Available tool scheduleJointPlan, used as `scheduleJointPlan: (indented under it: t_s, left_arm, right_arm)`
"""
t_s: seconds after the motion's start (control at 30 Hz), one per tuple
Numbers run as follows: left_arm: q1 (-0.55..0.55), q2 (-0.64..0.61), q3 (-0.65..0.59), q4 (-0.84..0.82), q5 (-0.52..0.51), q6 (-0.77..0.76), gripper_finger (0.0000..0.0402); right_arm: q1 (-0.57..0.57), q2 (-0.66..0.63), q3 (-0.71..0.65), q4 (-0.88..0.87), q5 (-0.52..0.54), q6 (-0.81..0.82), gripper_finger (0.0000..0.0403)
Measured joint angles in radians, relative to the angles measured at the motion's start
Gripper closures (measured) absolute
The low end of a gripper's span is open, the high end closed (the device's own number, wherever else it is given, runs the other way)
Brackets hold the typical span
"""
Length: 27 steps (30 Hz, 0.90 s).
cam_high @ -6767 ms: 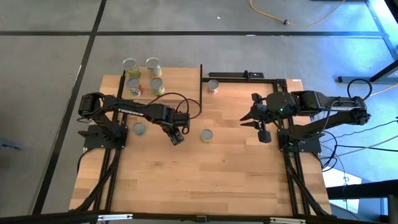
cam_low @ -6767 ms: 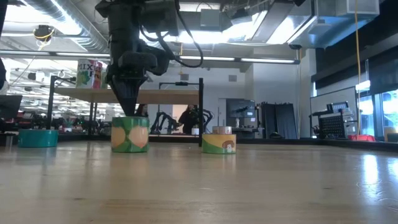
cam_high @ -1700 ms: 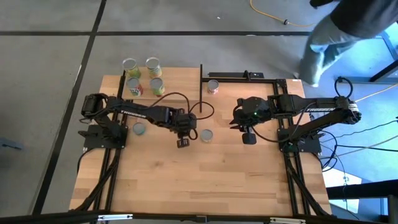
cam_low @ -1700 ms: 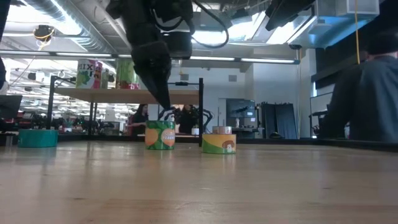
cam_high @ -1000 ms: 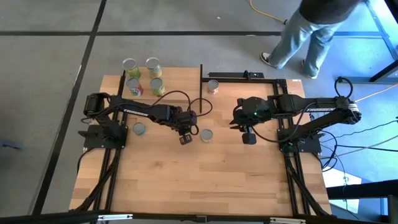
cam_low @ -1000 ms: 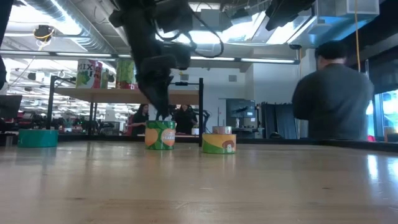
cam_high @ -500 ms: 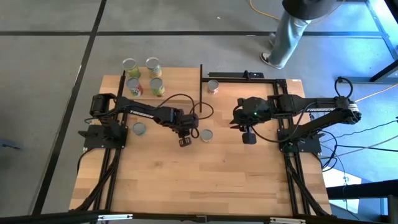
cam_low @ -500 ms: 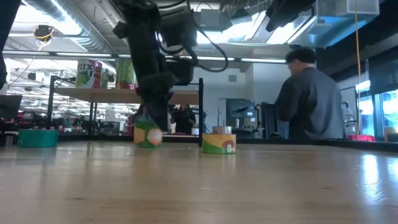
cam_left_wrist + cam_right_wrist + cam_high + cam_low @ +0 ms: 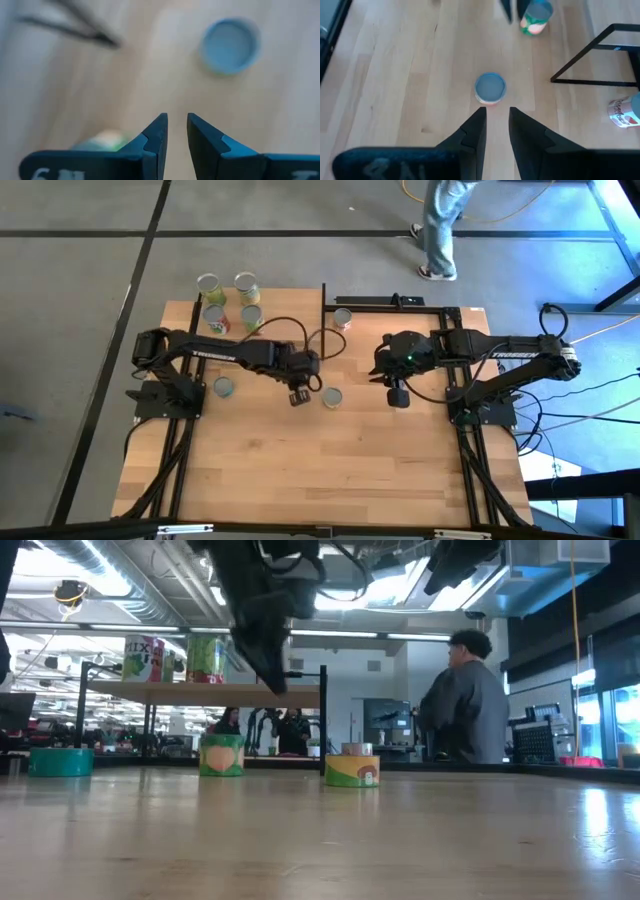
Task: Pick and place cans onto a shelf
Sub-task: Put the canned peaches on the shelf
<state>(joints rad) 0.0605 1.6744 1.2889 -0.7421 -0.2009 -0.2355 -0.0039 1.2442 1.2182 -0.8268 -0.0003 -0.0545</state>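
The left tool (image 9: 297, 397), nearly shut and empty, hangs beside a can (image 9: 332, 397) on the desk (image 9: 330, 470), and probably must grab it next.

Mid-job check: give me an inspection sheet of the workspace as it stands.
Surface: wood table, nothing spilled.
Job's things: four shelf cans on shelf. On the table: teal can, green can, middle can, red-label can by black frame.
Clutter: nothing seen.
Grippers: left gripper above table near green can; right gripper facing middle can; both empty, narrow gap.
Cables: black loop over left arm; yellow cable on floor.
Surroundings: person beyond table.
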Motion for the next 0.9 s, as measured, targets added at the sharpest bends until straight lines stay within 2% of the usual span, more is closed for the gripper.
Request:
scheduleJointPlan:
  t_s: [0.13, 0.2, 0.3, 0.57, 0.73, 0.9]
  left_arm:
    - [0.018, -0.003, 0.074, -0.277, -0.070, -0.097, 0.0335]
    - [0.029, -0.003, 0.076, -0.314, -0.060, -0.125, 0.0335]
    - [0.043, -0.003, 0.060, -0.319, -0.016, -0.080, 0.0335]
    - [0.034, -0.002, -0.064, -0.230, -0.032, 0.212, 0.0335]
    - [0.036, -0.002, -0.135, -0.184, -0.038, 0.243, 0.0335]
    - [0.035, -0.002, -0.140, -0.179, -0.070, 0.246, 0.0335]
  right_arm:
    - [-0.007, 0.000, 0.000, 0.008, -0.001, 0.024, 0.0318]
    - [-0.007, 0.000, 0.000, 0.010, -0.001, 0.024, 0.0318]
    - [-0.007, 0.000, 0.000, 0.036, -0.002, 0.024, 0.0318]
    - [-0.007, 0.000, 0.000, 0.060, -0.002, 0.020, 0.0318]
    - [-0.007, 0.000, 0.000, 0.060, -0.001, 0.001, 0.0318]
    - [-0.007, 0.000, 0.000, 0.059, -0.001, -0.007, 0.0318]
